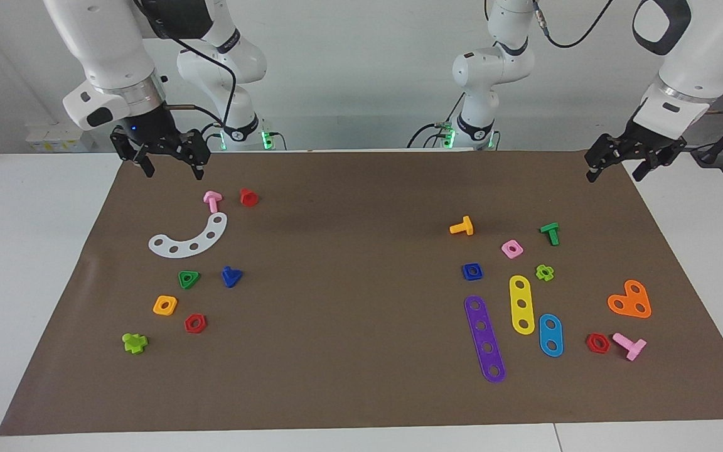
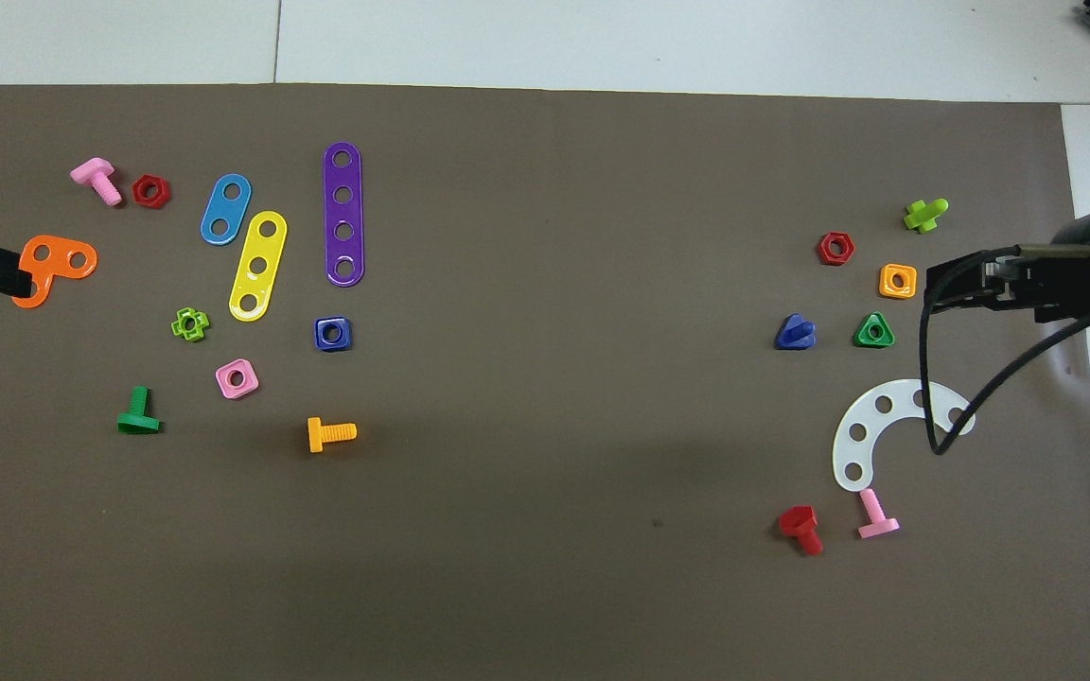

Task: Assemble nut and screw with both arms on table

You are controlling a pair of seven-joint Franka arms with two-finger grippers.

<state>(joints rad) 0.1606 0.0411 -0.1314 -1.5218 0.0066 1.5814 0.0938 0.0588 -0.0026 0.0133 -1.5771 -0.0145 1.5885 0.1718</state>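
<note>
In the facing view, the right gripper [image 1: 170,164] hangs at ten o'clock over the mat's edge by the robots, fingers spread wide and empty; the left gripper [image 1: 616,164] hangs at two o'clock, fingers parted, also empty. The screw [image 1: 231,276] stands on its head at about nine o'clock, just beside a green triangular nut [image 1: 188,279]; the nut [image 1: 472,271] lies at about three o'clock, with a pink square nut [image 1: 512,249] near it and a purple strip [image 1: 485,338] just beside it. As I judge it, crowding is the risk: fingers closing on the nut may nudge the strip, and a grasp on the short stem could tip the screw. Here I count seven nuts, seven screws, five flat plates. In the overhead view, the nut [image 2: 333,334] sits at about nine o'clock, the screw [image 2: 796,332] at three, well apart on the table [image 2: 545,586], so both arms must bring them together; a slight tilt at meeting would jam the thread. The count matches here.
</note>
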